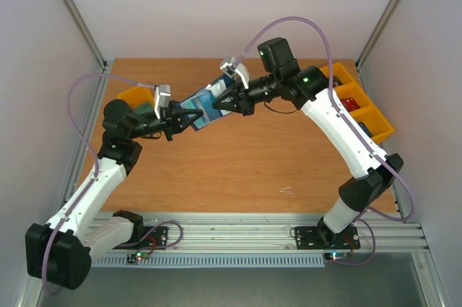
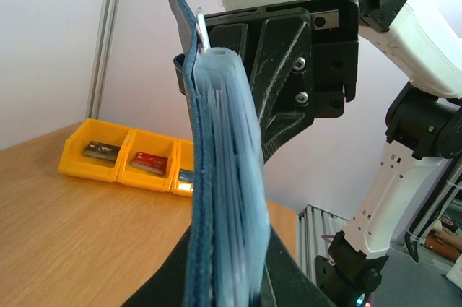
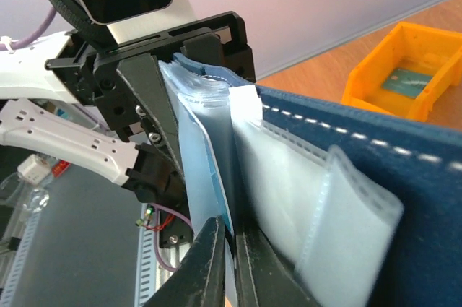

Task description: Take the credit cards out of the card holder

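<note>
The navy card holder [image 1: 196, 110] hangs above the table between both arms, open, with its pale sleeves [image 3: 303, 191] fanned out. My left gripper [image 1: 180, 119] is shut on its lower end; the left wrist view shows the holder [image 2: 220, 177] edge-on, rising from between the dark fingers [image 2: 162, 289]. From the opposite side my right gripper [image 1: 225, 102] reaches in. Its two fingers [image 3: 213, 264] are pressed together on the edge of a thin pale-blue credit card [image 3: 206, 170] standing among the sleeves beside the navy cover [image 3: 382, 155].
A row of yellow bins [image 1: 361, 101] lines the right edge of the table, holding a red card [image 2: 148, 162] and a dark card [image 2: 101, 150]. Another yellow bin [image 1: 136, 97] sits at the back left with a greenish card [image 3: 404, 81].
</note>
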`<action>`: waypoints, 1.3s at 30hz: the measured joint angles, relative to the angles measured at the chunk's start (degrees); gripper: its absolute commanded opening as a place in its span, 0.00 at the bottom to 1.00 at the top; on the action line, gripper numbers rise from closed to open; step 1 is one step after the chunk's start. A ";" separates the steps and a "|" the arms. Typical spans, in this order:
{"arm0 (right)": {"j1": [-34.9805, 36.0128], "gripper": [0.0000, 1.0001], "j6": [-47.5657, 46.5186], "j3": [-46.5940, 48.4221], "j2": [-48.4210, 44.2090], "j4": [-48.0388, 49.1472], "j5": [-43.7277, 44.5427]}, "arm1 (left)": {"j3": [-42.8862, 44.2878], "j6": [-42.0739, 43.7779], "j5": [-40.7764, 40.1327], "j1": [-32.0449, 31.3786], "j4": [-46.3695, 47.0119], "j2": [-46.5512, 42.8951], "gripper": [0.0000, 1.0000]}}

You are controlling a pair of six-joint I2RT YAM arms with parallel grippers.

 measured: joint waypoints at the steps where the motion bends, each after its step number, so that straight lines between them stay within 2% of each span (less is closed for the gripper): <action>1: -0.02 0.01 0.04 0.00 0.13 0.00 -0.68 | 0.00 -0.04 -0.15 0.00 -0.02 0.00 0.00; 3: -0.07 0.01 -0.02 0.00 0.15 -0.02 -1.07 | 0.00 -0.17 -0.13 0.04 -0.13 0.00 0.03; 4: -0.07 0.01 -0.02 0.00 0.11 -0.02 -1.16 | 0.00 -0.17 -0.15 0.04 -0.13 -0.02 0.10; 6: -0.09 0.01 -0.02 0.00 0.07 -0.04 -1.14 | 0.00 -0.22 -0.17 0.04 -0.13 -0.02 0.16; 12: -0.55 0.01 0.00 -0.02 -0.28 -0.28 -1.07 | 0.00 -0.42 -0.22 -0.11 -0.13 -0.13 0.17; 16: -0.79 0.01 0.00 -0.02 -0.48 -0.50 -1.05 | 0.00 -0.42 -0.26 -0.15 -0.13 -0.13 0.23; 20: -1.49 0.01 -0.02 -0.02 -1.14 -0.83 -0.79 | 0.00 -0.39 -0.24 -0.28 -0.17 -0.13 0.21; 25: -1.73 0.01 -0.26 -0.02 -1.38 -1.27 -0.42 | 0.00 -0.48 -0.46 -0.35 -0.33 -0.13 0.04; 27: -1.77 0.01 -0.52 0.00 -1.40 -1.51 -0.13 | -0.02 -0.44 -0.72 -0.37 -0.63 -0.13 0.01; 39: -4.87 0.01 -2.64 1.95 -2.75 -6.58 2.80 | -0.44 0.28 -1.77 -0.37 -3.10 -0.13 0.00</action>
